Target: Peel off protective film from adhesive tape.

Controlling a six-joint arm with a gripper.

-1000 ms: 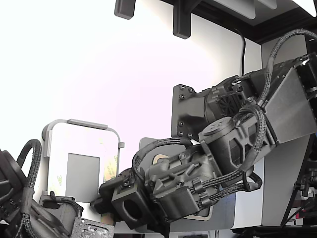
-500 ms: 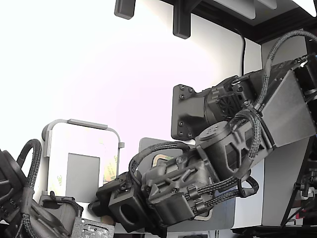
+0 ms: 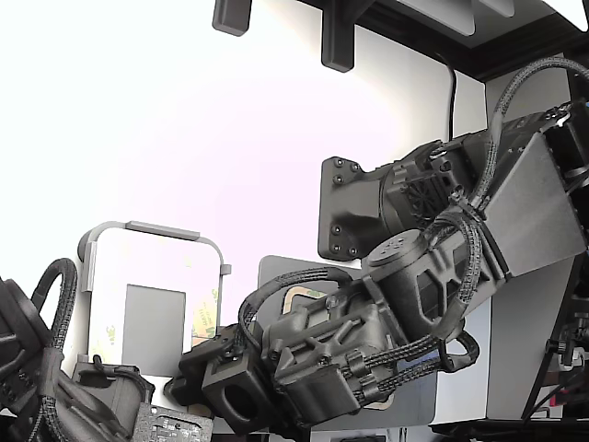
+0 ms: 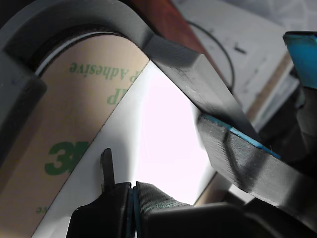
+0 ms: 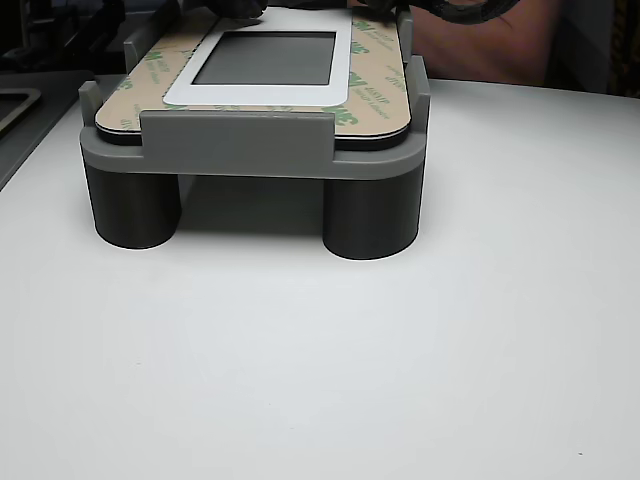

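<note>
Gripper (image 4: pixel 130 191) jaws appear pressed together at the tan liner's (image 4: pixel 64 144) edge on the panel in the grey fixture (image 5: pixel 235 140); whether they pinch anything cannot be told. The narrow protective film is not identifiable. Peeling judged barely begun; liner lies flat.

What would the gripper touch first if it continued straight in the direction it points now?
Probably the white panel beside the tan liner with green print, held in the grey fixture. In the wrist view the gripper points at it, jaws closed, one dark tip lying over the white surface. Depth is unclear; contact cannot be judged.
</note>
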